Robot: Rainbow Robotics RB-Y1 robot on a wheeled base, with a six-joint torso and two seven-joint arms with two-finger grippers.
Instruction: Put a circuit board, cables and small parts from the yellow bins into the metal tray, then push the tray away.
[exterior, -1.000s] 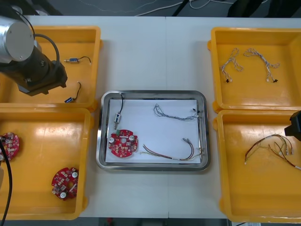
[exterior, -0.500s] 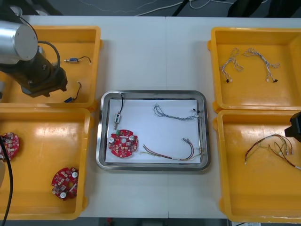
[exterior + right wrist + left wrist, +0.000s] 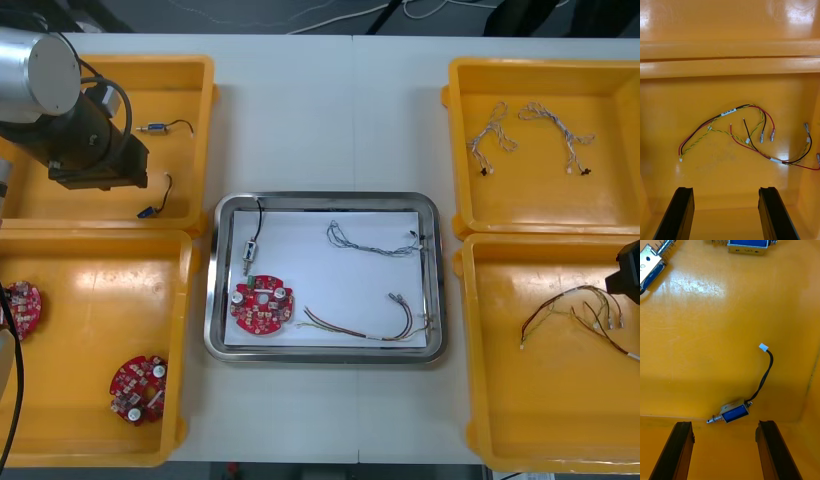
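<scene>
**Both grippers released over the bins; tray loaded**

Left gripper (image 3: 724,423): hangs over the far left yellow bin (image 3: 170,80). Its fingers (image 3: 679,450) stand spread apart with nothing between them. On the bin floor just ahead of the tips, about midway between the two fingers, lies a small metal part (image 3: 733,413) with a blue body, untouched. Its black lead (image 3: 765,373) runs away from the fingers to a white plug (image 3: 763,347). Well beyond the tips lie a second part (image 3: 651,266) and a third part (image 3: 748,245), both only partly in view.

Right gripper (image 3: 725,189): over the near right yellow bin (image 3: 540,420), at the right edge of the surface (image 3: 330,110). The fingers are released and empty. Ahead of the tips and clear of them, a loose cable bundle (image 3: 745,135) of red, yellow and black wires lies on the bin floor.

Metal tray (image 3: 325,198): sits between the bins, white inside, well apart from both pairs of fingers. On the side toward the left gripper's fingers lies a round red circuit board (image 3: 264,305), with a wired metal part (image 3: 250,250) just beside it. On the side toward the right gripper's fingers lie a twisted blue and white cable (image 3: 370,240) and a red and yellow cable (image 3: 365,322).

Other stock: the near left yellow bin (image 3: 100,300) holds two spare boards (image 3: 137,388). The far right yellow bin (image 3: 540,200) holds two spare twisted cables (image 3: 490,135).
</scene>
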